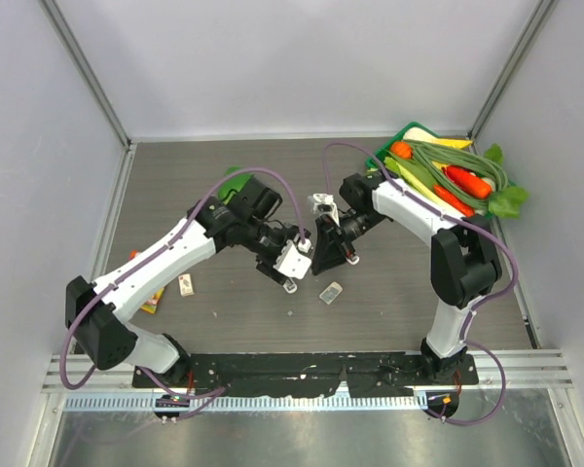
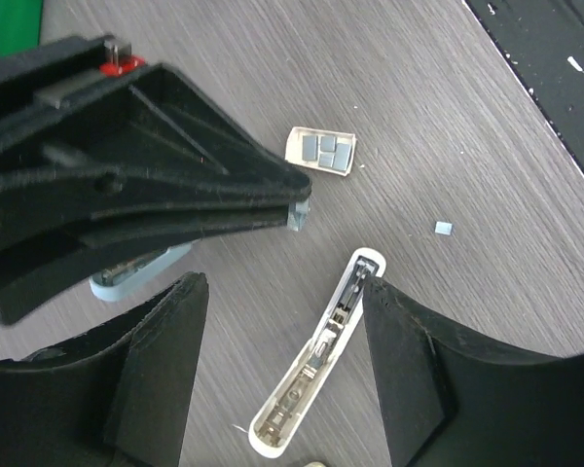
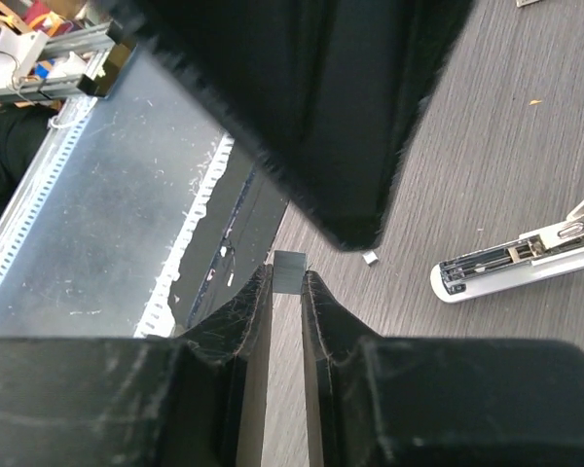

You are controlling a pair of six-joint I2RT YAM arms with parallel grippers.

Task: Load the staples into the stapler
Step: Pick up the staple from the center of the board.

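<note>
The white stapler lies open on the table, metal channel up, seen between the fingers of my left gripper. That gripper is open and well above it, and its right finger shows close by the stapler's far end. My right gripper is shut on a small grey strip of staples, held above the table just beyond the stapler. The same strip shows at the right gripper's tip in the left wrist view. The opened staple box lies further off with a few staple blocks in it.
A loose staple piece lies right of the stapler. A pale blue-grey bar lies under the right gripper. A green tray of toy vegetables stands back right. A small card and coloured items lie by the left arm.
</note>
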